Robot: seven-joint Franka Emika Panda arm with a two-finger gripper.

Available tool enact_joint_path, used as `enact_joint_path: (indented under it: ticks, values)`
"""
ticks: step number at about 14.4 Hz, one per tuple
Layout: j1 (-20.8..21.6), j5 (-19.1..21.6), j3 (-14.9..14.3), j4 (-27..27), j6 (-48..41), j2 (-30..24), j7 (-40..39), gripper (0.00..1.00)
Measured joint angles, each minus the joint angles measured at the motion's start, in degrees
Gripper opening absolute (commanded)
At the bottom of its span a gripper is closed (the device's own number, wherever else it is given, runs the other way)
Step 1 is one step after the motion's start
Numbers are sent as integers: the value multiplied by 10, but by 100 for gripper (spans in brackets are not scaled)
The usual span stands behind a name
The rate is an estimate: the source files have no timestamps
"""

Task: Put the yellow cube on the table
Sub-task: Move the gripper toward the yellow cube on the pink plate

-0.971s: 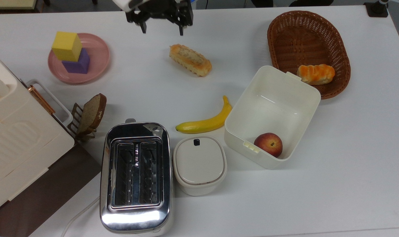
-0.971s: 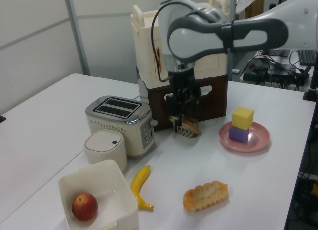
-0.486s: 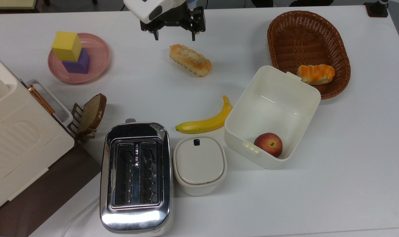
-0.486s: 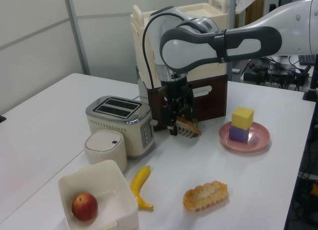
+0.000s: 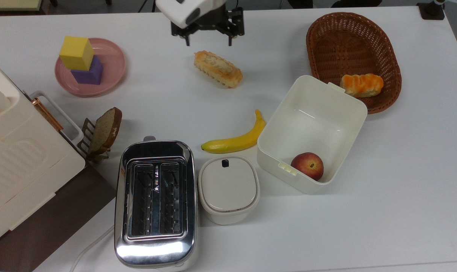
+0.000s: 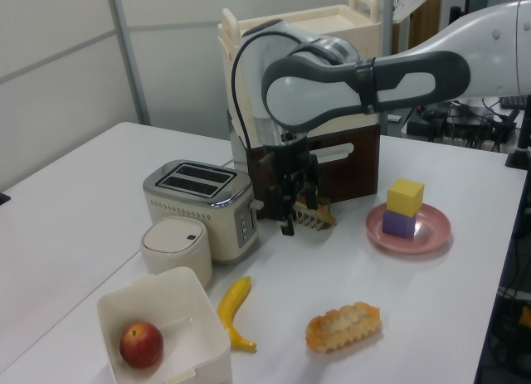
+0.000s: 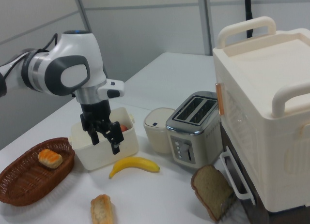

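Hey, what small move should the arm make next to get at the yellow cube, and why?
Probably swing the open claw toward the top view's left, staying high. The yellow cube sits on the purple cube on the pink plate, well off to that side, untouched.

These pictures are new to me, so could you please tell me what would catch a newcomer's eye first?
Probably the yellow cube stacked on the purple cube on the pink plate, at the top view's upper left. Next comes the open gripper hanging over the table near the far edge, just above the bread roll. The shiny toaster fills the near edge.
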Motion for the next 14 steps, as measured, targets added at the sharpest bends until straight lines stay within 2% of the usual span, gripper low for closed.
enact_joint_path:
  ticks: [2,6,10,14]
  values:
    - [-7,-20,-16,1,-3,-16,0,100]
    - [-17,-49,-90,-1,-10,-29,-18,100]
    - [-19,-57,-189,-13,-2,-14,-112,100]
    - [-20,-57,-283,-46,93,15,-213,100]
